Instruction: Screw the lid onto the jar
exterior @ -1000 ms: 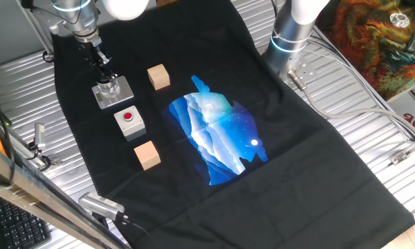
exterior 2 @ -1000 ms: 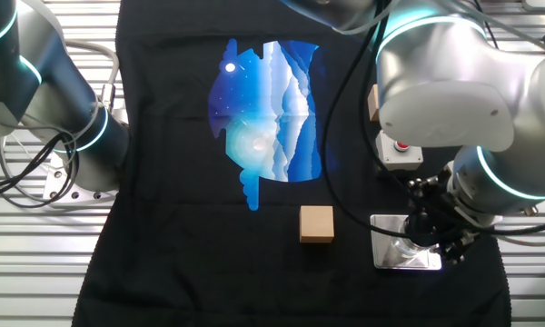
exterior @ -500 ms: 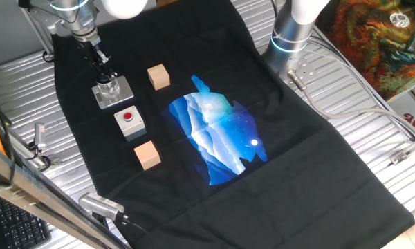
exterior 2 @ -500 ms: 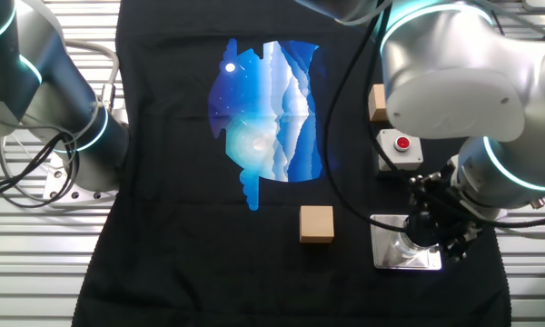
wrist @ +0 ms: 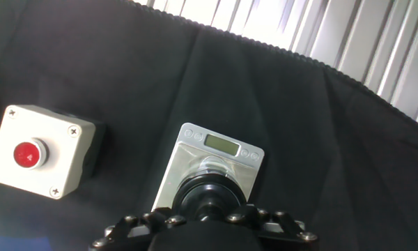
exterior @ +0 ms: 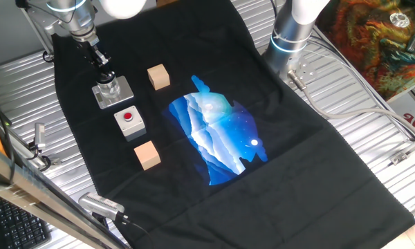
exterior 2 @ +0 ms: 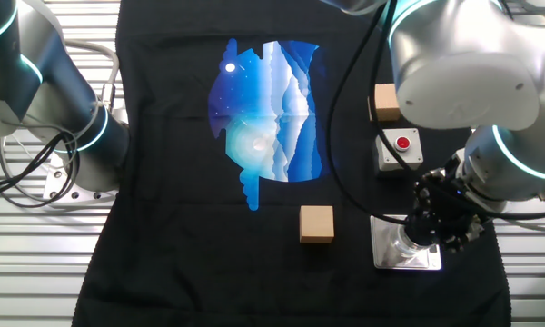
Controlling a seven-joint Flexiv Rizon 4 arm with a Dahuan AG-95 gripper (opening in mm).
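From one side we see our gripper [exterior: 105, 71] right above the jar [exterior: 110, 88]; from the other, the same; the hand view shows fingers closed on the lid [wrist: 210, 197], seated on top — tightening seems left

Ribbed metal table [exterior: 373, 138]; black printed cloth [exterior: 290, 152] spread over it
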